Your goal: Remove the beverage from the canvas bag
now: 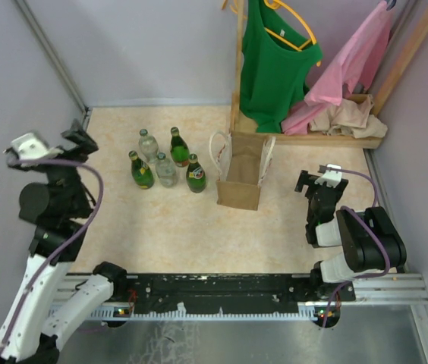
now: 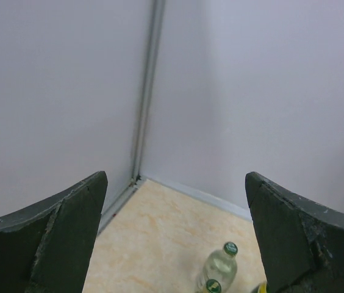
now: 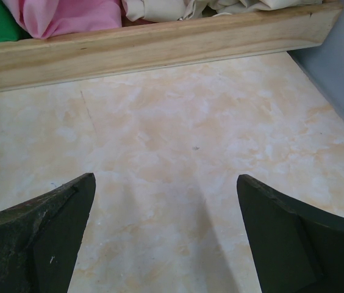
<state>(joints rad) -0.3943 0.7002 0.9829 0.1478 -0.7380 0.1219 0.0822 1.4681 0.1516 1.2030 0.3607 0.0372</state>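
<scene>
The tan-brown canvas bag (image 1: 242, 180) with two white loop handles stands upright mid-table, its mouth open; I see no bottle inside it. Several bottles stand to its left: green ones (image 1: 141, 171) (image 1: 178, 149) (image 1: 195, 175) and clear ones (image 1: 148, 144) (image 1: 166, 171). My left gripper (image 1: 80, 141) is open and empty, raised at the far left, left of the bottles. Its wrist view shows the gripper (image 2: 175, 177) open toward the grey walls, a clear bottle (image 2: 221, 265) farther off low in the view. My right gripper (image 1: 313, 182) is open and empty, low, right of the bag. The right wrist view shows the gripper (image 3: 164, 180) over bare table.
A wooden rack (image 1: 305, 138) stands at the back right with a green top (image 1: 275, 64) and pink garment (image 1: 350, 61) on hangers and heaped cloth (image 1: 343, 117). Its base rail (image 3: 160, 43) lies ahead of my right gripper. Grey walls enclose the table.
</scene>
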